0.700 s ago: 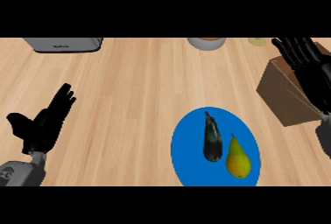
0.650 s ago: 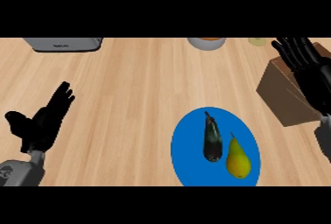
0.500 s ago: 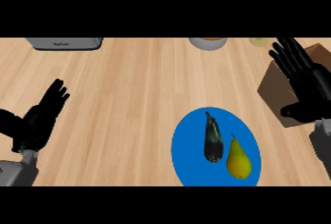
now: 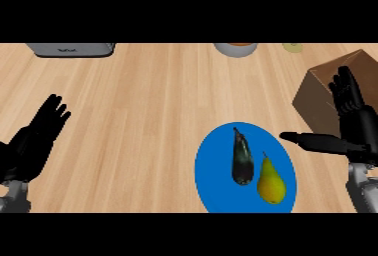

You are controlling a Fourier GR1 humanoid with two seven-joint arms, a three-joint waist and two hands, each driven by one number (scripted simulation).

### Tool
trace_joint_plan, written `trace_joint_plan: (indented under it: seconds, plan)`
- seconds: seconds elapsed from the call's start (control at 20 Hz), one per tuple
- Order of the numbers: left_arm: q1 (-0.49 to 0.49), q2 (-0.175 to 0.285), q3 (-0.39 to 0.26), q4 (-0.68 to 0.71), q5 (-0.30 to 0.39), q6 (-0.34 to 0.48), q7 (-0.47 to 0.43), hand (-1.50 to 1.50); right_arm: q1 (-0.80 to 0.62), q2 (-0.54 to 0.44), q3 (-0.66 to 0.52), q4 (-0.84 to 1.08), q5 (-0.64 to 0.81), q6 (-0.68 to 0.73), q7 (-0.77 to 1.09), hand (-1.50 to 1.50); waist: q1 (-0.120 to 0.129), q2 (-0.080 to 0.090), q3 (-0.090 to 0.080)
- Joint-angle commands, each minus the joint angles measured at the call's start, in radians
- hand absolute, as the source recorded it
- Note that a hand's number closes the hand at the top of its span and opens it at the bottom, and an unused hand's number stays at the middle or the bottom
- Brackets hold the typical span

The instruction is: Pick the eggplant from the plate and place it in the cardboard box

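A dark purple eggplant (image 4: 242,158) lies lengthwise on the blue plate (image 4: 215,170), left of a yellow pear (image 4: 270,181). The brown cardboard box (image 4: 319,98) stands at the right edge of the counter, beyond the plate. My right hand (image 4: 352,127) is open in front of the box, fingers straight up and thumb stretched left over the plate's right rim, apart from the eggplant. My left hand (image 4: 31,145) is open near the left edge, fingers up, holding nothing.
A grey appliance (image 4: 71,49) sits at the back left. A bowl (image 4: 236,48) and a small greenish object (image 4: 293,47) stand at the far edge. Bare wooden counter (image 4: 140,110) stretches between the left hand and the plate.
My right hand has come down and toward me, from beside the box's top to just right of the plate. The left hand has sunk a little lower at the left edge.
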Motion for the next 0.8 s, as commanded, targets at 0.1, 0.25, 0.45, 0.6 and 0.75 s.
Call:
trace_joint_plan:
  seconds: [0.1, 0.25, 0.45, 0.6, 0.75]
  plan:
    - [0.021, 0.011, 0.015, -0.094, 0.002, 0.033, 0.085, 0.0, 0.064, -0.087, 0.137, -0.289, 0.152, 0.006, 0.207, -1.5, -0.001, -0.002, -0.002]
    - [0.031, -0.012, -0.008, -0.086, -0.008, 0.018, 0.047, 0.0, 0.022, -0.261, 0.154, -0.206, 0.142, 0.198, 0.338, -1.5, 0.013, 0.0, -0.005]
    - [-0.01, -0.015, -0.011, -0.059, -0.029, 0.023, 0.044, 0.0, -0.1, -0.348, 0.261, -0.221, 0.216, 0.321, 0.583, -1.5, 0.032, 0.008, -0.008]
    - [0.011, -0.024, -0.021, -0.076, -0.026, 0.016, 0.047, 0.0, -0.171, -0.361, 0.329, -0.238, 0.182, 0.445, 0.738, -1.5, 0.04, 0.007, -0.006]
    - [0.001, -0.014, 0.002, -0.056, -0.014, -0.017, 0.037, 0.0, -0.296, -0.318, 0.358, -0.2, 0.104, 0.55, 0.898, -1.5, 0.043, 0.01, -0.004]
